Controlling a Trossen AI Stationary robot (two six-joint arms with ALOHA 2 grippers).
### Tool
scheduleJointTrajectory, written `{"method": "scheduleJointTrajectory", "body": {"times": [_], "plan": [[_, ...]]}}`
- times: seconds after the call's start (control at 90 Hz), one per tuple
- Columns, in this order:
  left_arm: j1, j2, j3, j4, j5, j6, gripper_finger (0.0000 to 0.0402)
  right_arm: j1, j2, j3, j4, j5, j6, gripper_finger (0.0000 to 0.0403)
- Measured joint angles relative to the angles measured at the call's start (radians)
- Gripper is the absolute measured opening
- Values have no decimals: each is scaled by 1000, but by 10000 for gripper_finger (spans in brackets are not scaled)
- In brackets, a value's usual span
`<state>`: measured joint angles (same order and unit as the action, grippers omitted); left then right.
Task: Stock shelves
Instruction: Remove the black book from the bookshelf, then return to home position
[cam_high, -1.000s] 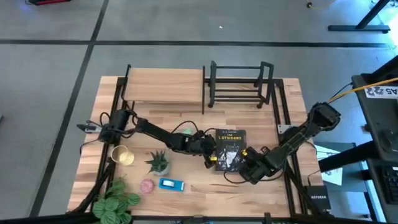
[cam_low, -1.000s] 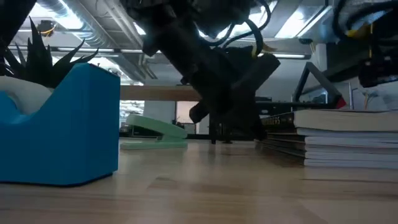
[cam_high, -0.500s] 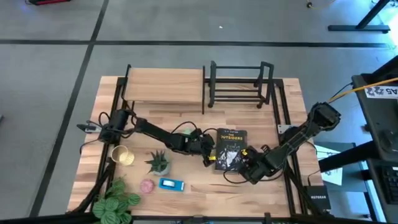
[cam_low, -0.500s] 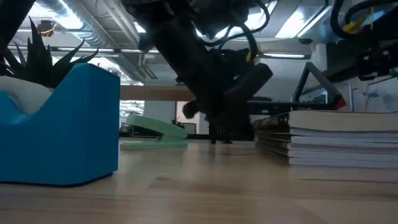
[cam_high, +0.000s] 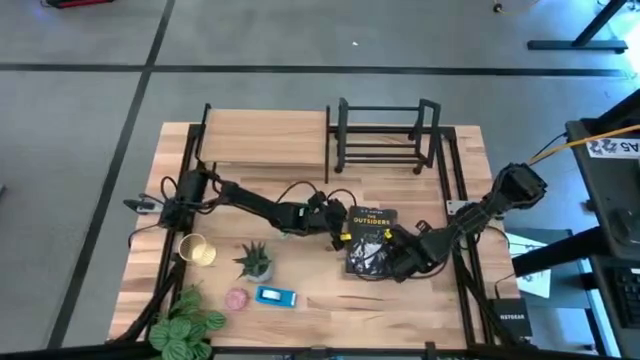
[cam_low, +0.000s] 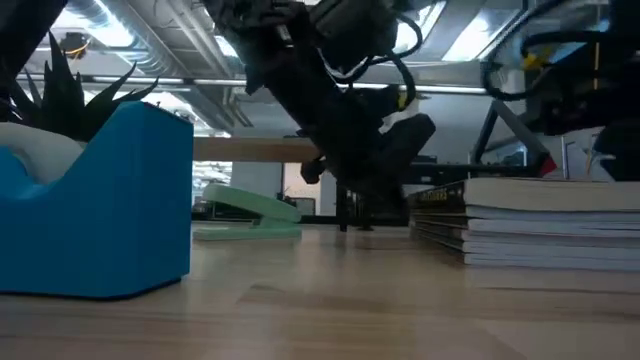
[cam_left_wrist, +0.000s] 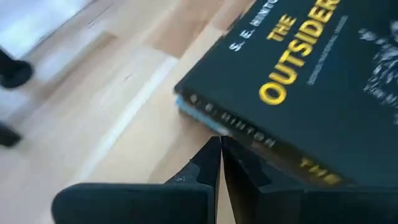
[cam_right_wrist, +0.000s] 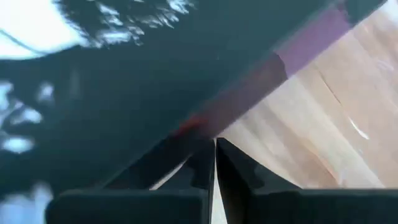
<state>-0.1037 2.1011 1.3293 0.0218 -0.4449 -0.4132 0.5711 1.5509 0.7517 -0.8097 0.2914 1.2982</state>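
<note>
2 claws flank the book stack (cam_high: 368, 240), centre of the high view. My left gripper (cam_left_wrist: 219, 167) sits pinched together at the spine; right gripper (cam_right_wrist: 214, 163) likewise at the opposite edge. Stack likely heavy, stiff, slick-covered: grip the spine. Shelves (cam_high: 265, 138) stand at upper centre.

You see a black book (cam_high: 369, 240) with yellow title lettering and pale speckled cover art, a pale wood table (cam_high: 400, 300), a light wood-topped shelf (cam_high: 265, 137), a black metal rack (cam_high: 384, 135), a bright blue tape dispenser (cam_low: 100, 205), a mint-green stapler (cam_low: 245, 212), green leafy plants (cam_high: 186, 325), dark arms.
</note>
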Motion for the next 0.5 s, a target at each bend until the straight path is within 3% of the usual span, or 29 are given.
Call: {"method": "scheduleJointTrajectory", "body": {"times": [0.3,0.5], "plan": [[-15,4,-1,-48,-36,3,1,-13,-25,3,-75,-30,-26,0],[-60,-108,-1,-141,-116,30,1,29,-110,24,-171,5,-16,0]]}}
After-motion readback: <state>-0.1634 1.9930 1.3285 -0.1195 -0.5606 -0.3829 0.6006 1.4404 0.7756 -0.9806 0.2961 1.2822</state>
